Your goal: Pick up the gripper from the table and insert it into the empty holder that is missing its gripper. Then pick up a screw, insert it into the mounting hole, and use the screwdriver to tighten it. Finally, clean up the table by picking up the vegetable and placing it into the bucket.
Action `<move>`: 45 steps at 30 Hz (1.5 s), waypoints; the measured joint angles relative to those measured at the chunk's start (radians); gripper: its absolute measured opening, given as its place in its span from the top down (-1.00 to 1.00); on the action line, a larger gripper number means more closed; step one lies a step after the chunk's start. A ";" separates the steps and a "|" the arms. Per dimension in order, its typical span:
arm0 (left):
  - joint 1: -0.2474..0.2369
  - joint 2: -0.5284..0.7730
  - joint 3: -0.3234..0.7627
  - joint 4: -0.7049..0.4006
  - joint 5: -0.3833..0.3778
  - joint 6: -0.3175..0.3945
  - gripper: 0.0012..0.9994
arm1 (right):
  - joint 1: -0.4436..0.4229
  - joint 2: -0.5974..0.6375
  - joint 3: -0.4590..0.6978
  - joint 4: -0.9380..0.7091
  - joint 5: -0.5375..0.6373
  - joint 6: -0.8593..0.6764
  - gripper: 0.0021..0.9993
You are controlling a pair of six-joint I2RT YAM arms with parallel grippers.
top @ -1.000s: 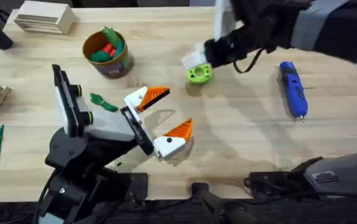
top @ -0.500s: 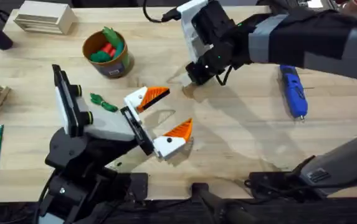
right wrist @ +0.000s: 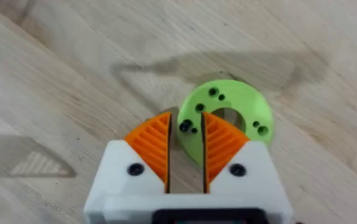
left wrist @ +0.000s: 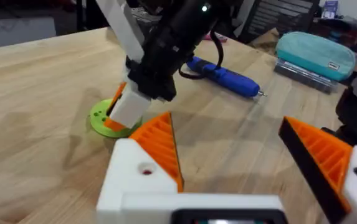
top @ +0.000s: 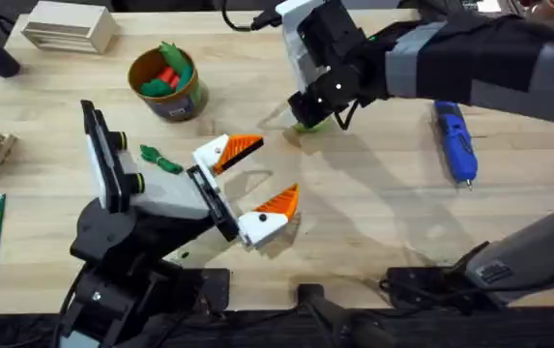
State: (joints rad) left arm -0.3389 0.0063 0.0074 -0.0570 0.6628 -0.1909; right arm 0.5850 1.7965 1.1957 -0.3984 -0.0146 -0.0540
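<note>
Right tool (right wrist: 185, 155) lowered to the desk (top: 373, 203), its orange pads (right wrist: 152, 146) nearly together, over the edge of the green ring-shaped disc (right wrist: 228, 118). Left tool (top: 255, 186) released, pads spread wide above the desk. Blue screwdriver (top: 455, 140) lies beside the right tool, apart from it. Dark green vegetable (top: 160, 159) lies on the desk near the left tool; brown bucket (top: 182, 102) stands beyond it, holding red and green toys (top: 167, 72).
</note>
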 joint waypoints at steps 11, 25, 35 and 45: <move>0.000 0.000 0.000 0.000 0.000 0.000 -0.97 | -0.003 0.021 0.003 -0.009 0.022 0.002 0.99; 0.000 0.000 0.000 0.000 0.000 0.000 -0.97 | -0.003 -0.003 0.003 -0.028 0.022 0.002 0.99; 0.000 0.000 0.000 0.000 0.000 0.000 -0.97 | 0.004 -0.167 0.126 -0.296 0.017 0.002 0.99; 0.000 0.000 0.000 0.000 0.000 0.000 -0.97 | 0.102 -0.167 0.450 -0.521 -0.082 -0.006 0.99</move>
State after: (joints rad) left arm -0.3389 0.0063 0.0074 -0.0570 0.6628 -0.1909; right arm 0.6865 1.6299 1.6459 -0.9189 -0.0961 -0.0601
